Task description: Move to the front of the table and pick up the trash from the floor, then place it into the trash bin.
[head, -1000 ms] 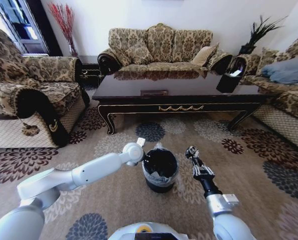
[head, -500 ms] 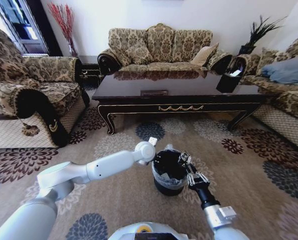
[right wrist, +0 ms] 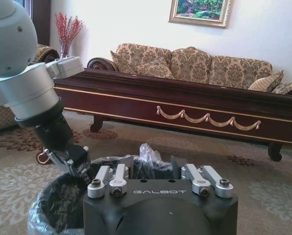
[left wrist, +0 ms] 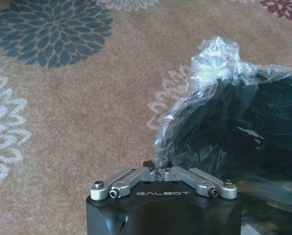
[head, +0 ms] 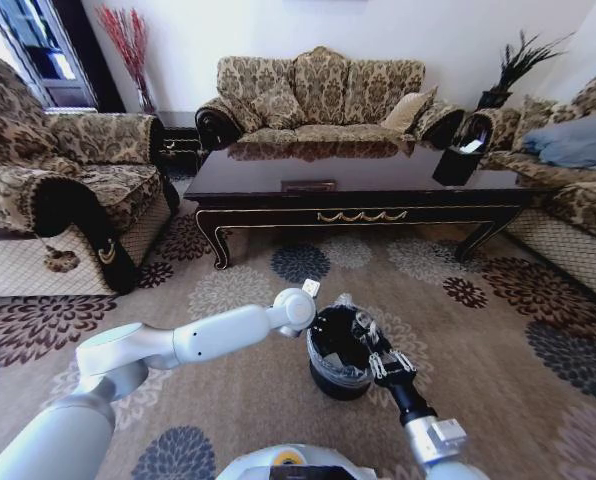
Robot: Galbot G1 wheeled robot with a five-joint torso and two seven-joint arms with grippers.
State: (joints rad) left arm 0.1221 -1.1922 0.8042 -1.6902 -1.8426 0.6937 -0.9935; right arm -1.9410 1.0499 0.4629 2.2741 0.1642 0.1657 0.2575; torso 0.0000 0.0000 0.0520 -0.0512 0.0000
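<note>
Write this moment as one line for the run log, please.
left gripper: shut on liner at trash bin rim | right gripper: open, over bin mouth | table: beyond

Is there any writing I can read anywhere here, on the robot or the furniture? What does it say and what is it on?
"GALBOT": on the black body of the left claw, in the left wrist view.
"GALBOT": on the black body of the right claw, in the right wrist view.
Nothing readable on the table, the trash bin or the framed picture.
</note>
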